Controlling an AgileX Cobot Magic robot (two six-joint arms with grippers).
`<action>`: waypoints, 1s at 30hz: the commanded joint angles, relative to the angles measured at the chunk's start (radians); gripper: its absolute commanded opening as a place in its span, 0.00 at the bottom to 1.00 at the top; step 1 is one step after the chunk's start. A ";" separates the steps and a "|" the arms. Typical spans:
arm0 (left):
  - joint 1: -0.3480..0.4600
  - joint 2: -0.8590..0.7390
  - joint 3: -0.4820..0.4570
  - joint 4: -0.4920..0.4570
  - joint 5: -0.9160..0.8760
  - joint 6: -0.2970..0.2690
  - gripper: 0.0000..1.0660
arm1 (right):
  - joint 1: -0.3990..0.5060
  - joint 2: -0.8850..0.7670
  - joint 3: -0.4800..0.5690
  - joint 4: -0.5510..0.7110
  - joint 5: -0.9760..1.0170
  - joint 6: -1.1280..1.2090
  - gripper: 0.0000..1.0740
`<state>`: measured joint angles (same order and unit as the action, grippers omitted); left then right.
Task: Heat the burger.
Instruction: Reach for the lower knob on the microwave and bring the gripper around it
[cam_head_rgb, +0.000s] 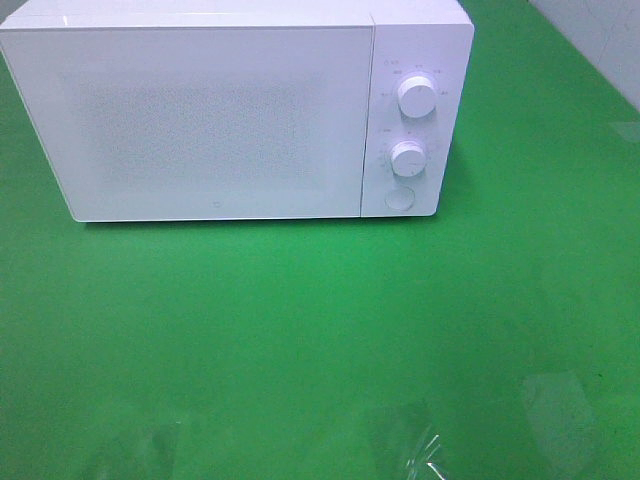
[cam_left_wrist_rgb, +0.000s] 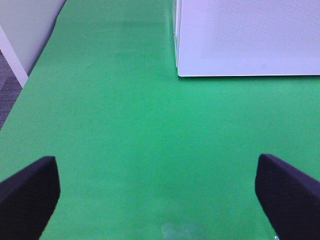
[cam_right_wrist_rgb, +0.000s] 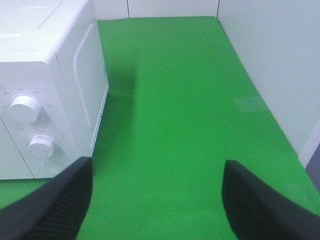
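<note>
At the back of the green table (cam_head_rgb: 300, 330) sits a white microwave (cam_head_rgb: 215, 120), door shut flush, front facing the high camera. The control panel is on its right side: an upper knob (cam_head_rgb: 416, 96), a lower knob (cam_head_rgb: 408, 158) right under it, and a round button (cam_head_rgb: 400, 198) below those. As for the burger, it doesn't show in any of the three views, so I honestly can't tell where it is. The frosted door doesn't let you see anything behind it either. The left gripper (cam_left_wrist_rgb: 159, 182) hangs over bare green surface with its two black fingers (cam_left_wrist_rgb: 30, 195) spread wide and nothing between them, and the lower front edge of the microwave door is ahead of it, well apart. The right gripper (cam_right_wrist_rgb: 157, 197) is also released, fingers (cam_right_wrist_rgb: 260, 200) wide and holding nothing. It's over the green strip between the knob end of the microwave and a white wall (cam_right_wrist_rgb: 270, 60). Neither gripper touches anything, and neither one shows in the high view.
</note>
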<state>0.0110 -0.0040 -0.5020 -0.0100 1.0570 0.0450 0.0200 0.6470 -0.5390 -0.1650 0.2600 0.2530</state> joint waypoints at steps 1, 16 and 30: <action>0.005 -0.028 0.001 -0.007 -0.015 -0.004 0.93 | -0.005 0.037 -0.009 -0.004 -0.061 0.019 0.66; 0.005 -0.028 0.001 -0.007 -0.015 -0.004 0.93 | -0.005 0.255 0.141 0.013 -0.498 0.019 0.66; 0.005 -0.028 0.001 -0.007 -0.015 -0.004 0.93 | -0.003 0.463 0.296 0.261 -0.880 -0.125 0.66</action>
<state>0.0110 -0.0040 -0.5020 -0.0100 1.0570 0.0450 0.0200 1.1030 -0.2500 0.0560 -0.5730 0.1690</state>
